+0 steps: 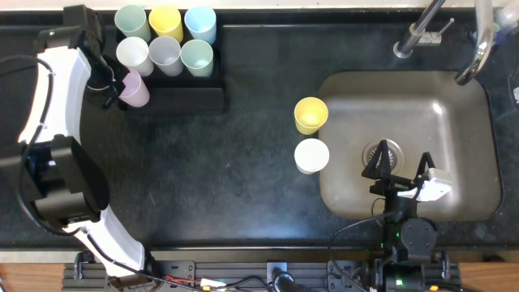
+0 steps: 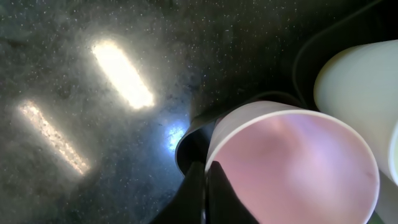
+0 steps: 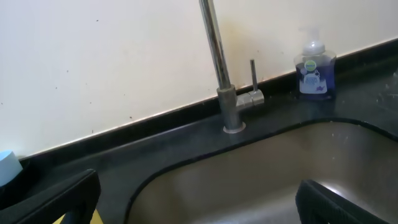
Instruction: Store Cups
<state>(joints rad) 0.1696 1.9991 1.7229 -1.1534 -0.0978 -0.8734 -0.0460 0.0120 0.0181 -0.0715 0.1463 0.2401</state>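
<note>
Left arm stands at the worktop's [image 1: 243,162] left edge, reaching up toward the black rack [image 1: 190,99] at the far left. The left pincer [image 1: 112,88] is closed on the wall of a pink cup [image 1: 135,89], its fingers [image 2: 214,186] pinching the rim. The pink cup is tilted and sits at the rack's left end, over the front row. Cannot tell whether it rests on the rack or is held just above it.

Rack contents, left to right:
- Back row: pale green cup [image 1: 130,19], yellow cup [image 1: 165,20], light blue cup [image 1: 200,23].
- Middle row: white cup [image 1: 132,52], grey cup [image 1: 165,50], mint cup [image 1: 196,56].

All six stand upright with mouths up, packed close together. The white cup is just behind the pink cup, and the left wrist view shows the two nearly touching.

Mid-worktop, well apart from the rack: a second yellow cup [image 1: 310,113] and a second white cup [image 1: 311,155] stand upright just beside the sink's [image 1: 478,162] left rim. The yellow one is farther back and the two cups nearly touch.

The sink is steel with a central drain [image 1: 381,150]. A tap [image 1: 415,36] stands behind it, and a soap bottle [image 3: 315,71] is on the ledge beside the tap.

The right pincer [image 1: 399,166] is over the sink basin near the drain, fingers spread wide and holding nothing.
</note>
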